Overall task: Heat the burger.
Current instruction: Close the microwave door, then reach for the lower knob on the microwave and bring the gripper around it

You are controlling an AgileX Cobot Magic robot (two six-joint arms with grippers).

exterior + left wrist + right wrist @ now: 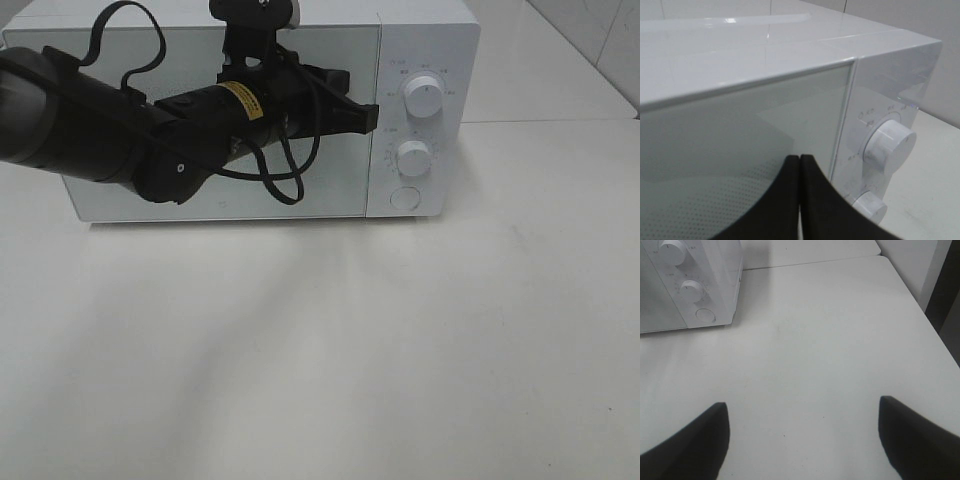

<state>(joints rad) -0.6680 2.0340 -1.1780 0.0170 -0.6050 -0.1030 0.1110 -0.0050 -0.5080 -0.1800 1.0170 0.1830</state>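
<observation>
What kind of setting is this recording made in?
Likely a robot test bench staged as a kitchen: a white microwave with two dials on a plain white table, and a black robot arm across its door.

Burger out of sight in all views (white microwave (440,50) shut)

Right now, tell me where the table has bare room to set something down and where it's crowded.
Free: the wide stretch of table in front of the microwave, and the strip to the right of its knob panel. Crowded: before the door, where the shut left end effector hangs by the upper knob.
</observation>
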